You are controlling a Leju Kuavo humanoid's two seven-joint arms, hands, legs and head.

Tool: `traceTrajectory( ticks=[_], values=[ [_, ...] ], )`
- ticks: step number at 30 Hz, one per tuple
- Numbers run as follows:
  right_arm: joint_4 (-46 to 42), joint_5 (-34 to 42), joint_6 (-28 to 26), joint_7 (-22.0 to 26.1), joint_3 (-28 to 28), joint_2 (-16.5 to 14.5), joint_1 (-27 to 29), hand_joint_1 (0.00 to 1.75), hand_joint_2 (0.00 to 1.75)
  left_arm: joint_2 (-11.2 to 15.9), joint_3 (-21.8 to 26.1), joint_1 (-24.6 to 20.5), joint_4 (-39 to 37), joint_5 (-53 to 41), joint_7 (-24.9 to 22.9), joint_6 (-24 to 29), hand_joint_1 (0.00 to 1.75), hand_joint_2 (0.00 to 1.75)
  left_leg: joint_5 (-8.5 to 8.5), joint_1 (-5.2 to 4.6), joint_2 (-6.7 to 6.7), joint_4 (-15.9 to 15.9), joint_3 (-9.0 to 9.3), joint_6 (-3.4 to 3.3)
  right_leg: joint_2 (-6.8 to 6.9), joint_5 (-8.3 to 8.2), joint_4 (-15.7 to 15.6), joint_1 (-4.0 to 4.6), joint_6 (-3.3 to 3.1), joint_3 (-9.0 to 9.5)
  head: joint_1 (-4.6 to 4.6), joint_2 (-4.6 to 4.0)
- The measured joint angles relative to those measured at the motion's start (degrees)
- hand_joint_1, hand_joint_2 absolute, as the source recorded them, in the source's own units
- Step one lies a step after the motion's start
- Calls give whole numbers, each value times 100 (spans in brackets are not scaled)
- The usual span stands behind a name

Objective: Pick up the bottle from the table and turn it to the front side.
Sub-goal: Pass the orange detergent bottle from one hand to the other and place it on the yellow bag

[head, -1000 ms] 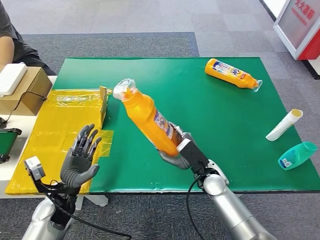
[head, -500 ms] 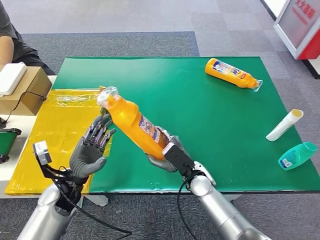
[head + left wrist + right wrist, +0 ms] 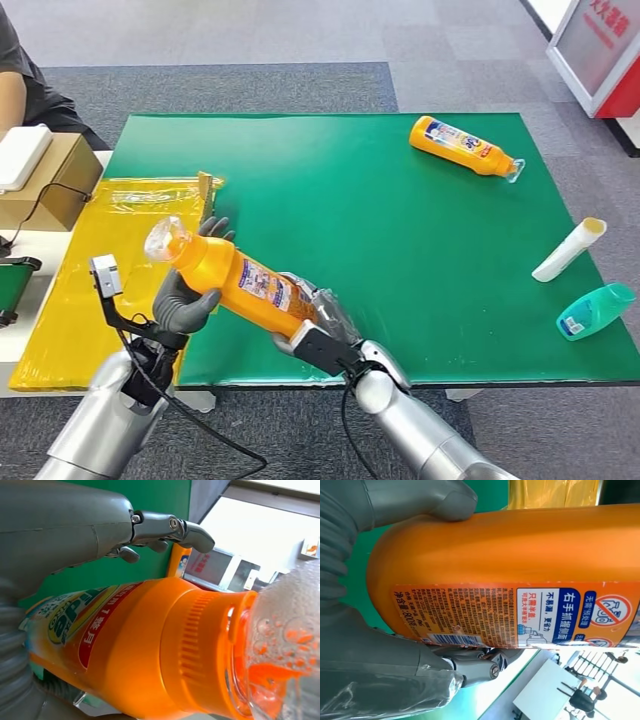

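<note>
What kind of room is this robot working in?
Probably an indoor test or demo space, not a home: grey carpet tiles, a work table with a green mat and yellow taped sheeting, scattered practice bottles, and a person seated alongside.

Bottle (image 3: 241, 283) spans between left hand (image 3: 183, 300) and right hand (image 3: 313, 318), above the table (image 3: 362, 200).

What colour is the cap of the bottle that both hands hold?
The cap is clear, see-through plastic on the orange bottle; the left wrist view shows it best.

My right hand (image 3: 313, 318) grips the orange bottle (image 3: 241, 280) at its base, thumb pressed from below. My left hand (image 3: 185, 300) cups under the bottle's neck, fingers held open.
</note>
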State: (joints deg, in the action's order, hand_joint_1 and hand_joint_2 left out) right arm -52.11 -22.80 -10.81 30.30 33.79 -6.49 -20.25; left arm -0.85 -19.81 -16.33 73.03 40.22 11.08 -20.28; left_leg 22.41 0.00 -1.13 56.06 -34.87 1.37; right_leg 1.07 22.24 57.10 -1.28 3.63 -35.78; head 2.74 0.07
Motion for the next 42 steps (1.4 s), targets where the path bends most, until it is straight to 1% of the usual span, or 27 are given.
traceTrajectory(
  ticks=[6, 9, 11, 12, 13, 15, 16, 17, 21, 28, 29, 32, 33, 38, 42],
  values=[
    [0, -56, -74, -14, 87, 5, -2, 175, 175, -19, -104, -73, -193, 8, -3, 49, 0, 175, 0, 0, 0, 0, 0, 0, 0, -1, 0, 0, 0, 0, -1, 0],
    [0, -67, -86, -14, 151, 7, -25, 175, 175, -17, -188, -126, -292, -50, -12, 5, 10, 175, -1, 0, 0, 0, 0, 0, 0, -1, 0, 1, 0, 0, -1, 0],
    [5, -65, -89, -4, 201, 7, -49, 175, 175, -7, -277, -171, -364, -142, -8, -124, 14, 175, -1, 0, 0, 0, 0, 0, 1, -1, 0, 1, 0, 0, -1, 0],
    [8, -59, -90, 5, 218, 7, -59, 175, 175, 3, -325, -190, -398, -191, 0, -207, 33, 175, -1, 0, 0, 0, 0, 0, 0, -1, 0, 1, 0, 0, -1, 0],
    [11, -53, -90, 16, 229, 6, -67, 175, 175, 13, -369, -204, -430, -235, 7, -277, 69, 175, -1, 0, 0, 0, 0, 0, 0, -1, 0, 0, 0, 0, -1, 0],
    [14, -50, -90, 30, 247, 6, -79, 175, 175, 30, -441, -216, -484, -294, 19, -347, 147, 175, 0, 0, 0, 0, 0, 0, 0, 0, 0, 0, 0, 0, 0, 0],
    [14, -50, -90, 32, 254, 6, -82, 175, 175, 37, -469, -218, -503, -327, 37, -362, 169, 175, -1, 0, 0, 0, -1, 0, 1, 0, 0, 0, 0, 0, 0, 0],
    [15, -49, -90, 33, 258, 6, -83, 175, 175, 43, -494, -220, -516, -371, 72, -374, 175, 175, -1, 0, 0, 0, -1, 0, 1, 0, 0, 0, 0, 0, 0, 0],
    [15, -37, -88, 42, 274, 7, -83, 175, 175, 74, -545, -227, -530, -617, 255, -395, 175, 175, 0, 0, 0, 0, -1, 0, 0, -1, 0, 0, 0, 0, 0, 0],
    [15, -35, -91, 49, 306, 7, -74, 175, 175, 112, -568, -230, -525, -799, 402, -397, 175, 175, -1, 0, 0, 0, -1, 1, 1, -1, 0, 1, 0, 0, 0, 0],
    [15, -31, -92, 47, 307, 7, -73, 161, 175, 116, -568, -230, -514, -850, 433, -379, 175, 175, -1, 0, 0, 0, -1, 1, 1, -1, 0, 1, 0, 0, 0, 0],
    [15, 6, -92, 35, 307, 10, -72, 30, 175, 133, -568, -216, -429, -1042, 520, -237, 175, 175, -1, 0, 0, 0, -1, 1, 0, -1, 0, 0, 0, 0, 1, 0],
    [15, 19, -92, 21, 305, 14, -71, 0, 175, 142, -567, -200, -374, -1158, 562, -139, 175, 175, -1, 0, 0, 0, -1, 1, 0, -1, 0, 0, 0, 0, 0, 0],
    [15, 100, -142, -164, 201, 85, -8, 0, 175, 249, -477, -37, 123, -2138, 868, 768, 175, 175, -1, 0, 0, 0, -1, 1, 1, -1, 0, 1, 0, -1, 0, 0],
    [14, 158, -214, -243, 47, 169, 59, 0, 175, 374, -378, 23, 528, -2694, 913, 1189, 175, 175, -1, 0, 0, 0, -1, 1, 1, -1, 0, 1, 0, 0, -1, 0]
  ],
)
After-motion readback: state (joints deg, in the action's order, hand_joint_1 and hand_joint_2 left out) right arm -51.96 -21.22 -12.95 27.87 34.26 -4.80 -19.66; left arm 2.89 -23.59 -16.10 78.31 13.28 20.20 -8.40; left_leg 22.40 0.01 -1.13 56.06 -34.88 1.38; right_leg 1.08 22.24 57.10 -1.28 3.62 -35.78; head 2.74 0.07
